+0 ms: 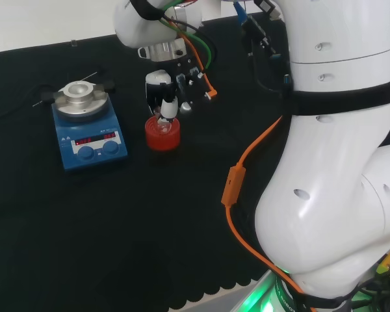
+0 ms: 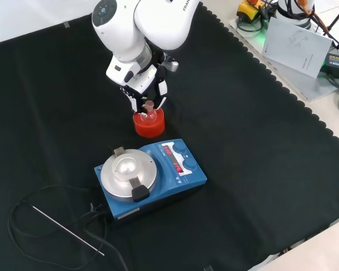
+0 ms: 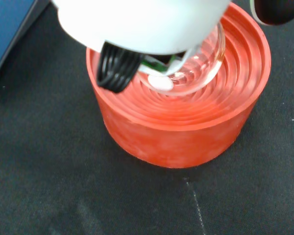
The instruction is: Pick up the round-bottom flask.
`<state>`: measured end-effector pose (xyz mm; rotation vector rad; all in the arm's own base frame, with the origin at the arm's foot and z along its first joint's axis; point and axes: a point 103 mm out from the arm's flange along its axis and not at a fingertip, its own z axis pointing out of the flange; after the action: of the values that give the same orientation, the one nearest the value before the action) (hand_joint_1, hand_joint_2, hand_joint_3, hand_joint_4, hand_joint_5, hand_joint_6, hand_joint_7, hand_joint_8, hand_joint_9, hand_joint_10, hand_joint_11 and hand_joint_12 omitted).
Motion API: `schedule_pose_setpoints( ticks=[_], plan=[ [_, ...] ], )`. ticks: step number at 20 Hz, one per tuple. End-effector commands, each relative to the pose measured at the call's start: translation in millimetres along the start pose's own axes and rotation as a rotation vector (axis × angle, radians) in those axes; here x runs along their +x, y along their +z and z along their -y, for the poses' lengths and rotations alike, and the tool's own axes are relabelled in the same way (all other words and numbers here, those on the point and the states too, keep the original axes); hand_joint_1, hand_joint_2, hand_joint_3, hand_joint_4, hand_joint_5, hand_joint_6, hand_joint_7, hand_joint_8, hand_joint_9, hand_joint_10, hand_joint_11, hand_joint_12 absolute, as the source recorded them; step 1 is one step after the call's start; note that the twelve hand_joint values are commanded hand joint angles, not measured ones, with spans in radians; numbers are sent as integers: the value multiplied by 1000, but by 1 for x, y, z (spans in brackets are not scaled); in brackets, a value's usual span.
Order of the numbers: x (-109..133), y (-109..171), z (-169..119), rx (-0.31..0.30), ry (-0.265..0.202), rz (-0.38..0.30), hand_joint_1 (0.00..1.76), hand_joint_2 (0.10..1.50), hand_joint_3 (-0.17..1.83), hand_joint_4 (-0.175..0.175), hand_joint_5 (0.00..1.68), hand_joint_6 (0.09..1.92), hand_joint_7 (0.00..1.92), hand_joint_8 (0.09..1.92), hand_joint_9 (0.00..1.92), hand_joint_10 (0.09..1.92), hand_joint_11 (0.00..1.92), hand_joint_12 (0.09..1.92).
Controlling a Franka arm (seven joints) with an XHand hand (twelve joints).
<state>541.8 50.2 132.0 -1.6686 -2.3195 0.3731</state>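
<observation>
hand: (image 2: pixel 144 90) directly over the red stand, fingers pointing down around the flask neck; front view puts it just past cloth centre toward 12 o'clock
fingers: (image 2: pixel 139 103) narrow, closed in on the flask neck from both sides in the front view; head view shows a white fingertip against the neck
flask: round-bottom flask (image 3: pixel 198 68), clear glass, bulb seated in the stand's ribbed bowl, neck up between the fingers
lift: bulb rests in the stand in the wrist view, not raised
stand: red ribbed ring (image 1: pixel 162 134) on the black cloth (image 2: pixel 260 169), upright, at 6 o'clock just below the hand in the head view
stirrer: blue hotplate stirrer (image 2: pixel 152 178) with round silver top, at 6 o'clock from the stand in the front view, near but apart; at 9 o'clock from the stand in the head view
rod: thin metal rod (image 2: pixel 68 230) lying flat on the cloth at 8 o'clock from the stirrer in the front view, beside a loop of black cable (image 2: pixel 22 217)
arm: white links (image 1: pixel 338 162) at 3 o'clock in the head view, orange cable running down them
</observation>
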Motion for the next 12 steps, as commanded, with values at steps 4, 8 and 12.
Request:
schedule_pose_setpoints(
  ticks=[4,8,12],
  plan=[
    [3,-5,8,-6,3,7,1329,491,951,-175,1194,794,1434,687,1726,296,1580,802],
    [4,-9,11,-17,4,12,1330,483,963,-175,1198,794,1438,688,1731,295,1587,799],
    [8,-17,22,-21,4,16,1330,480,968,-175,1199,795,1439,689,1737,296,1592,798]
  ],
)
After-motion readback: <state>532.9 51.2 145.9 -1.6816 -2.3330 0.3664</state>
